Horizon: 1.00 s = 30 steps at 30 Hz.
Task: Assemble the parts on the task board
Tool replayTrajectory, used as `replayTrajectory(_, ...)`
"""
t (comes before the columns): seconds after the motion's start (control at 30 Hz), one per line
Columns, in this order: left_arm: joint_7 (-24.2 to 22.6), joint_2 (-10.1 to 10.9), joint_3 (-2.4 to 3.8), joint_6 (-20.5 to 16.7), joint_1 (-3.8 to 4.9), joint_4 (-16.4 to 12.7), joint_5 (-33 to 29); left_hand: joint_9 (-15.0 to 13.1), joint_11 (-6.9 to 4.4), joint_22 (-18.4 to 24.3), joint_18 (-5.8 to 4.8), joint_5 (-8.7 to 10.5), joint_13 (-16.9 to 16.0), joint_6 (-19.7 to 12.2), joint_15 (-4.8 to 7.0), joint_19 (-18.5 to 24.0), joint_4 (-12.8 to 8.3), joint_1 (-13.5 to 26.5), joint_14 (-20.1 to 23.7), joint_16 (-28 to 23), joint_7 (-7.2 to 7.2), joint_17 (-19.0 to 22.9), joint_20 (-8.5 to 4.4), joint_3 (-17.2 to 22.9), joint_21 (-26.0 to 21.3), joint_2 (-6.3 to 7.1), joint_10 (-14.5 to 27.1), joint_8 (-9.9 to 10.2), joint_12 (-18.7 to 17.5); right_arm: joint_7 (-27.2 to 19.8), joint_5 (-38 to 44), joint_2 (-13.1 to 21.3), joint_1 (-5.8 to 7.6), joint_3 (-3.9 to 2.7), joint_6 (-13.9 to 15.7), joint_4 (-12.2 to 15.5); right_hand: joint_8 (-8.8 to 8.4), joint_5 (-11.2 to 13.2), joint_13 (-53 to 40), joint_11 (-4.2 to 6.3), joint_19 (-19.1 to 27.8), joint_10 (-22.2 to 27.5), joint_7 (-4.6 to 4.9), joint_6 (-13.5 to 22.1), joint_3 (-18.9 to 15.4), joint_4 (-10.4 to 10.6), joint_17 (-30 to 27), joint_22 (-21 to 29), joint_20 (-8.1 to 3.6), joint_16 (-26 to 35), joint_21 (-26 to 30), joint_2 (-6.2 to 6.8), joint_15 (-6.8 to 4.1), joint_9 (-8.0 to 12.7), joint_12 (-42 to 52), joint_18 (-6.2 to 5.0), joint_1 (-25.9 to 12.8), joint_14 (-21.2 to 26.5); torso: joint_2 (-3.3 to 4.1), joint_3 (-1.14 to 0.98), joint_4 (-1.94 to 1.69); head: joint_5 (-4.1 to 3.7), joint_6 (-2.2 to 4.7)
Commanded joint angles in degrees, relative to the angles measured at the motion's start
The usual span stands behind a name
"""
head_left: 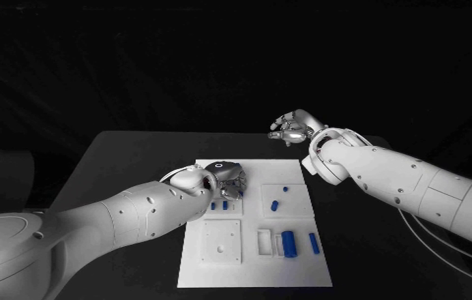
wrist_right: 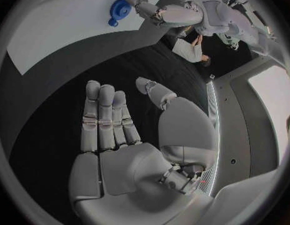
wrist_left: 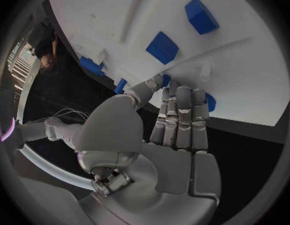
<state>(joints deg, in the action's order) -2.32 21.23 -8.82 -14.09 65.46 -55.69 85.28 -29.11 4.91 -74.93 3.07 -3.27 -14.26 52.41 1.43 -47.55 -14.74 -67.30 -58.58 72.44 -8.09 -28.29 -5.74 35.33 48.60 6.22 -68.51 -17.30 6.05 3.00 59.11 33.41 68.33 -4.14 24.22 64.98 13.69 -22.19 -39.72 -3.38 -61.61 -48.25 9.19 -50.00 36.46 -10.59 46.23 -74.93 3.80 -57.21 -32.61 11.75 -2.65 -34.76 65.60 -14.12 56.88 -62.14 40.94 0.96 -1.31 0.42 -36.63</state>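
on the black table (head_left: 128, 157) lies the white rectangular task board (head_left: 295, 174), with small blue plastic parts (head_left: 288, 243) scattered across its recesses, several near the board's near right corner and two just beside the left hand. the silver left hand (head_left: 224, 177) hangs over the board's far left part, fingers (wrist_left: 181, 120) bent and together, tips touching the board beside a blue piece, nothing grasped. the silver right hand (head_left: 293, 128) is raised beyond the board's far edge, fingers released, holding nothing.
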Motion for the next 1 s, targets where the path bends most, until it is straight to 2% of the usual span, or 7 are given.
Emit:
replayTrajectory(0.03,1.4,-0.1,-0.24,2.4,-0.39,0.3,1.0,0.0,-0.23,-1.1,0.68,-0.30,-0.4,1.1,0.25,-0.8,0.0,-0.1,-0.7,0.5,0.30,0.0,-1.27,0.5,0.4,-1.19,-1.3,-0.6,0.5,-0.2,0.7,0.0,-0.01,-0.02,-0.8,0.1,-0.18,-0.3,0.1,-0.07,-0.4,0.5,0.44,0.1,-0.1,0.3,0.0,-0.2,0.02,0.2,0.3,0.05,0.18,-0.1,0.3,-0.88,-0.4,-0.2,0.01,0.00,-0.05,-0.07,-0.13)
replayTrajectory(0.13,1.7,-0.1,-0.29,2.6,-0.39,0.4,1.6,0.0,-0.58,-1.0,0.70,-0.44,-0.4,1.9,0.59,-1.2,-0.2,-0.4,-1.3,0.8,0.59,0.1,-1.54,0.7,0.5,-2.27,-2.2,-0.9,0.5,-0.2,0.7,0.0,-0.01,-0.02,-0.7,0.2,-0.18,-0.3,0.1,-0.07,-0.4,0.5,0.44,0.1,-0.1,0.3,0.0,-0.2,0.02,0.2,0.3,0.05,0.17,-0.1,0.3,-0.87,-0.5,-0.2,0.00,0.02,-0.04,-0.08,-0.17)
replayTrajectory(0.33,1.7,-0.2,-0.30,2.1,-0.39,0.5,1.6,0.1,-0.74,-0.9,0.61,-0.55,-0.4,2.3,0.73,-1.4,-0.4,-0.4,-1.8,0.8,0.69,0.3,-1.70,1.0,0.4,-3.32,-2.6,-0.9,0.4,-0.2,0.7,0.0,-0.01,-0.02,-0.8,0.1,-0.18,-0.3,0.1,-0.06,-0.4,0.5,0.44,0.1,-0.1,0.4,0.0,-0.2,0.02,0.2,0.3,0.05,0.17,-0.1,0.3,-0.87,-0.5,-0.2,-0.02,0.03,0.01,-0.01,-0.20)
replayTrajectory(0.6,1.5,-0.6,-0.42,2.0,-0.39,0.6,1.6,0.3,-0.62,-0.8,0.50,-0.48,-0.1,2.1,0.64,-1.5,-0.6,0.1,-2.0,0.5,0.59,0.6,-1.79,0.7,0.2,-2.87,-2.4,-0.6,-0.2,-0.2,0.7,-0.1,-0.01,-0.02,-0.9,0.1,-0.17,-0.3,0.1,-0.06,-0.5,0.5,0.43,0.1,-0.1,0.4,0.0,-0.3,0.02,0.2,0.3,0.05,0.17,-0.1,0.4,-0.87,-0.5,-0.2,-0.01,0.01,-0.01,-0.02,-0.27)
replayTrajectory(0.63,1.6,-0.6,-0.55,1.8,-0.39,0.7,1.6,0.4,-0.56,-0.8,0.50,-0.50,0.0,2.0,0.59,-1.6,-0.7,0.1,-2.0,0.5,0.55,0.7,-1.80,0.7,0.2,-2.69,-2.3,-0.5,-0.4,-0.2,0.7,-0.1,-0.01,-0.02,-0.9,0.1,-0.17,-0.3,0.1,-0.06,-0.5,0.5,0.43,0.1,-0.1,0.4,0.0,-0.3,0.02,0.2,0.3,0.05,0.17,-0.1,0.4,-0.87,-0.5,-0.2,-0.01,0.01,-0.01,-0.02,-0.27)
replayTrajectory(0.87,2.5,-0.7,-2.50,1.8,-0.39,0.9,4.0,0.9,-0.12,-0.6,0.62,-0.55,0.6,1.2,0.20,-1.9,-1.1,0.1,-2.4,0.0,0.21,1.2,-1.62,0.8,-0.2,-1.50,-1.3,0.1,-1.6,-0.2,0.7,-0.1,-0.01,-0.02,-0.9,0.2,-0.17,-0.3,0.2,-0.06,-0.5,0.5,0.43,0.0,-0.1,0.4,0.0,-0.3,0.02,0.2,0.4,0.04,0.17,-0.1,0.4,-0.87,-0.5,-0.2,0.00,-0.01,-0.01,0.02,-0.32)
replayTrajectory(1.0,2.5,-0.9,-2.89,2.1,-0.41,0.8,5.8,0.9,-0.05,-0.6,0.73,-0.54,0.7,1.3,0.13,-2.1,-1.3,-0.1,-2.5,-0.2,0.20,1.4,-1.54,0.9,-0.3,-1.14,-1.3,0.2,-1.8,-0.2,0.7,-0.1,-0.01,-0.02,-0.9,0.2,-0.16,-0.3,0.2,-0.06,-0.5,0.5,0.43,0.0,-0.1,0.4,0.0,-0.3,0.02,0.2,0.4,0.04,0.17,-0.1,0.4,-0.87,-0.5,-0.2,0.01,0.02,0.01,0.01,-0.44)
